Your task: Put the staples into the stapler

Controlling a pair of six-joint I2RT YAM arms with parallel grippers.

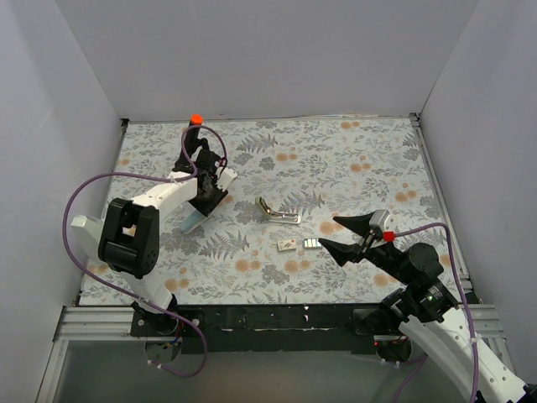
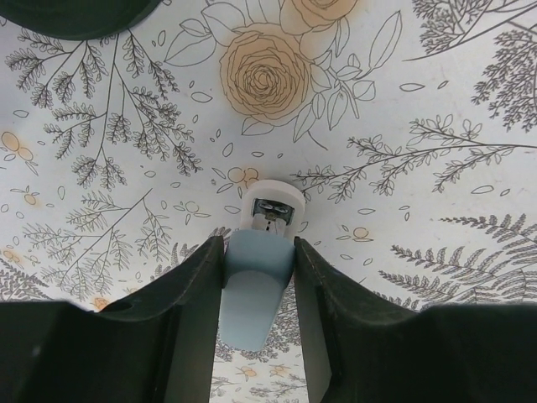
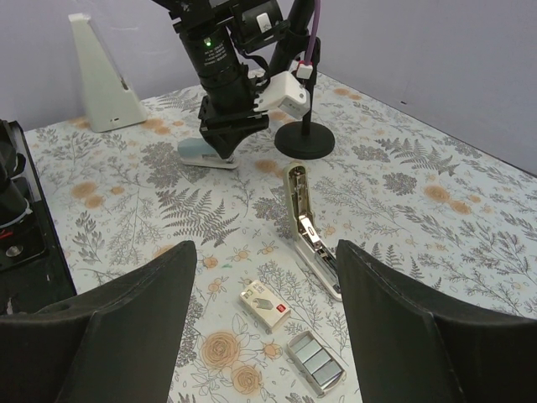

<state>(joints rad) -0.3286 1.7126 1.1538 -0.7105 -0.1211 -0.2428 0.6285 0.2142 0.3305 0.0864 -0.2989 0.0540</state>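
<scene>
The stapler [image 1: 279,211] [image 3: 310,235], pale olive-green with silver metal inside, lies hinged open at the middle of the floral table. Just in front of it are the staples: a small open tray of silvery blocks [image 1: 310,243] [image 3: 317,363] and their whitish box [image 1: 288,245] [image 3: 264,304]. My right gripper [image 1: 336,235] [image 3: 264,245] hovers open to the right of the tray and box, touching neither. At the left, my left gripper [image 1: 205,197] [image 2: 258,248] points down onto a light blue bar [image 1: 193,220] [image 2: 252,285], and both fingers press against its sides.
A black stand with a round base and an orange tip [image 1: 195,119] [image 3: 304,138] stands behind the left gripper. White walls enclose the table on three sides. A black rail [image 1: 277,317] runs along the near edge.
</scene>
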